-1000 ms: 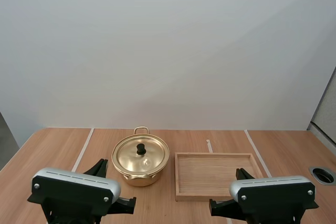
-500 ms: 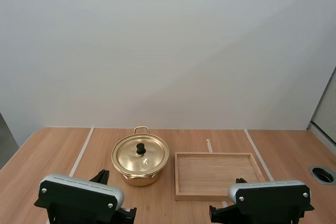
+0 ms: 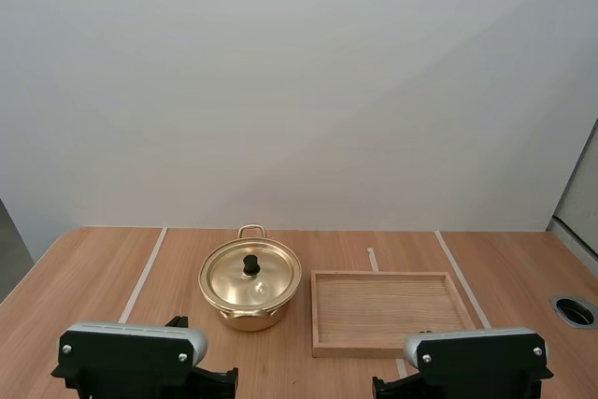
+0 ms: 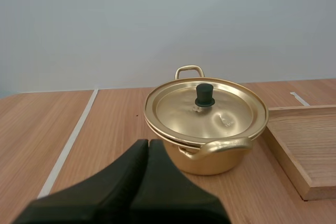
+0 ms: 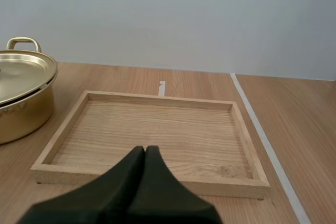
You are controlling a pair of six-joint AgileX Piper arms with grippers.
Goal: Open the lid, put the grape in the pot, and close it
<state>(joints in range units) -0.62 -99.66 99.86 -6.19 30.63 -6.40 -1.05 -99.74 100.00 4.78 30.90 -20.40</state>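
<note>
Both tools pressed together, lid seated on the pot.

Our left tool (image 4: 148, 146) and right tool (image 5: 145, 153) each form one dark wedge, fingers pressed together on nothing. From above we see the round gold metal pot (image 3: 248, 318) standing on the light wooden table (image 3: 84, 268), just beside the shallow rectangular wooden tray (image 3: 364, 350), its gold lid (image 3: 269, 279) on. The left wrist view adds the lid's black knob (image 4: 204, 94) in profile and the pot's near handle (image 4: 220, 147), our left tool pointing at the pot. The right wrist view gives the tray's grained floor, our right tool pointing at it.
</note>
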